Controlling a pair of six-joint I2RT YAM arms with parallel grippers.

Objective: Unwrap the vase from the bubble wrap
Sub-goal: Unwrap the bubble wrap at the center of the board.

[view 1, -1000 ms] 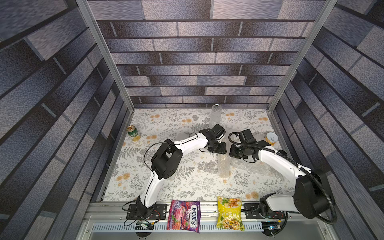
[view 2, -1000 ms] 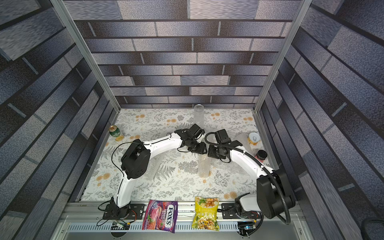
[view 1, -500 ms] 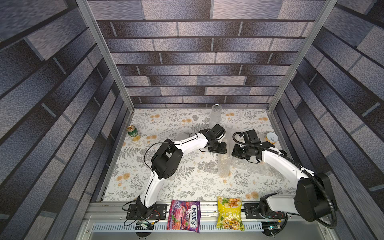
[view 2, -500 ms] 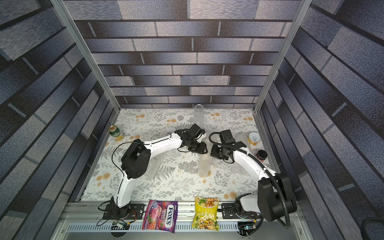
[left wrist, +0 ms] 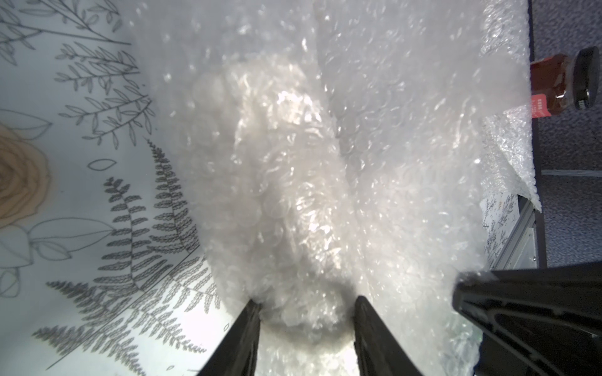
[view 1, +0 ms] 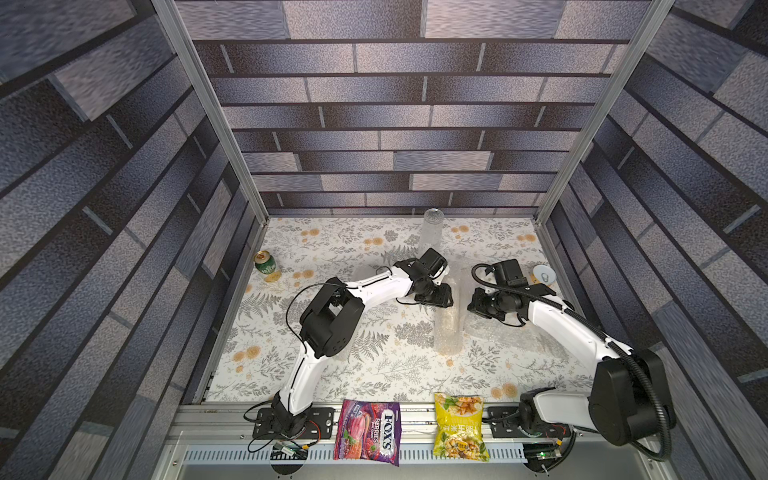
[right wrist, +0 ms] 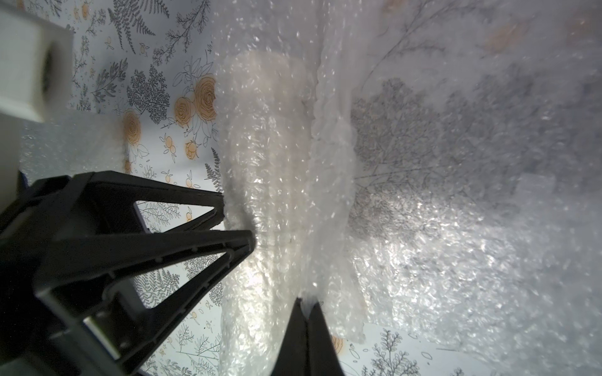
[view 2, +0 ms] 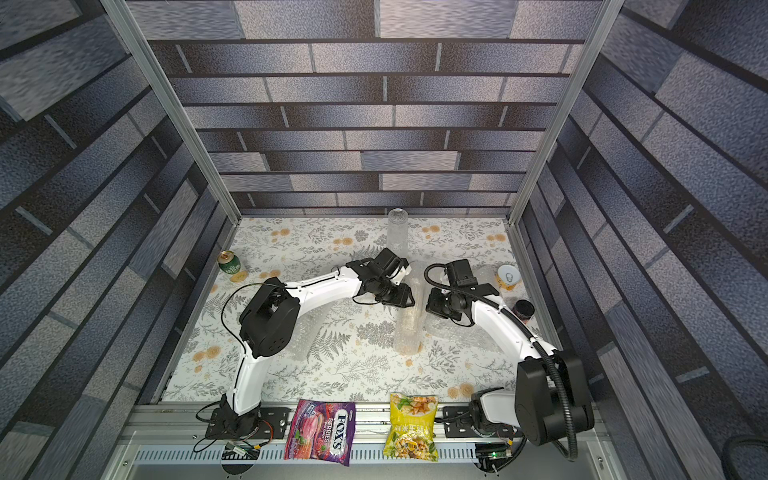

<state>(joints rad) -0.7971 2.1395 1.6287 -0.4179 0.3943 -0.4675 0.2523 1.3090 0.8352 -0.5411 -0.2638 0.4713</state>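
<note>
While the table (view 1: 374, 374) is mostly bare, the wrap (view 1: 513, 332) takes up its centre-right: a loose sheet spread toward the right wall, feeding into a roll (view 1: 446, 328) lying flat between the two arms. Vase must be inside the roll, but the layers hide it. Sheet looks light, limp and crinkly, so it should drag and fold rather than push. Roll is soft outside, likely rigid and breakable inside, and free to roll. Best holds: free sheet edge for peeling, roll end for anchoring. That's the current setup: left gripper (left wrist: 308, 301) jaws part open, straddling the roll's back end, pads pressed into the bubbles. Right gripper (right wrist: 307, 304) jaws fully closed, pinching the sheet's edge just beside the roll. Room: pulling right runs short, since the wall is near and a tin (view 1: 544, 275) and a jar (view 2: 524, 309) stand there. Front centre is open. Clear cylinder (view 1: 432, 230) stands just behind the left gripper, green can (view 1: 265, 264) well off left.
</note>
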